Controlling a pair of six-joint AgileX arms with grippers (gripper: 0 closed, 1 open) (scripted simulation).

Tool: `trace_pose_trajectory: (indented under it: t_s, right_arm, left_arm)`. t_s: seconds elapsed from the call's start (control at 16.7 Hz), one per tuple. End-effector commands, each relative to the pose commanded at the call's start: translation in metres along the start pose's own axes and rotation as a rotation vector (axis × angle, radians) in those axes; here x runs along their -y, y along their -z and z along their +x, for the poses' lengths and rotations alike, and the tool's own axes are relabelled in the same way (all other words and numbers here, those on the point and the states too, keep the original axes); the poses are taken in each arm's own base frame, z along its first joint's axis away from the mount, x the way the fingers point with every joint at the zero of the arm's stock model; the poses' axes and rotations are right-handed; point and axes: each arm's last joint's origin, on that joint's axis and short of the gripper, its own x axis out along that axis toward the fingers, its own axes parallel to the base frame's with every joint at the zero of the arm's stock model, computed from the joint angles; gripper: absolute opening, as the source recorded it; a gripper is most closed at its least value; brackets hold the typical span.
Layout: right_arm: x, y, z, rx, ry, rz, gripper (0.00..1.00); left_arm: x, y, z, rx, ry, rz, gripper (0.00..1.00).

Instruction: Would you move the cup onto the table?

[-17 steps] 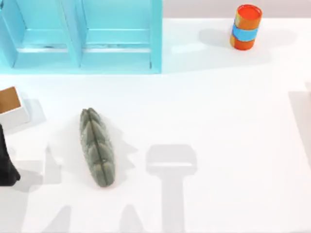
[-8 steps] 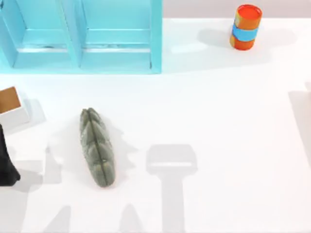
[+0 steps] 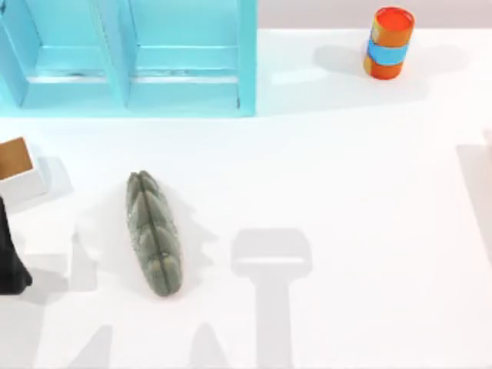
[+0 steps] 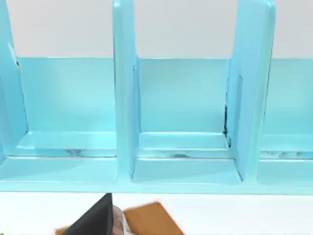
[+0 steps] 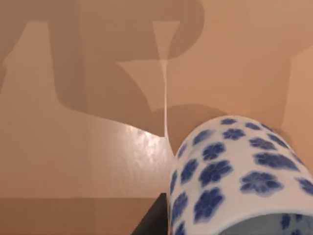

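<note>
The cup (image 5: 234,176), white with dark blue flowers, looms close in the right wrist view, over a tan surface crossed by shadows. My right gripper (image 5: 195,227) is shut on the cup, with one dark finger (image 5: 155,221) against its side and the other hidden behind it. The table (image 3: 346,192) is a plain white surface across the top view. My left gripper (image 3: 11,257) sits parked at the table's left edge, and a dark part of it (image 4: 95,220) shows in the left wrist view.
A light blue shelf unit (image 3: 131,58) stands at the back left, facing the left wrist camera (image 4: 181,107). A grey-green ridged object (image 3: 154,234) lies left of centre. An orange cylinder with a blue band (image 3: 388,42) stands back right. A white box with a brown top (image 3: 17,165) sits far left.
</note>
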Motion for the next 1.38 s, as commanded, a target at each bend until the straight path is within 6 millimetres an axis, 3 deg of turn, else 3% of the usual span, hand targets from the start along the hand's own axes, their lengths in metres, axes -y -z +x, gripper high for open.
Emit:
trace_pose_trajectory:
  t_s: [0.36, 1.02, 1.38]
  right_arm:
    - [0.000, 0.000, 0.000, 0.000, 0.000, 0.000, 0.02]
    - [-0.003, -0.002, -0.005, 0.003, 0.002, 0.002, 0.00]
    - [-0.056, -0.010, -0.059, -0.004, -0.002, 0.003, 0.00]
  left_arm:
    - [0.000, 0.000, 0.000, 0.000, 0.000, 0.000, 1.00]
    - [0.000, 0.000, 0.000, 0.000, 0.000, 0.000, 1.00]
    - [0.000, 0.000, 0.000, 0.000, 0.000, 0.000, 1.00]
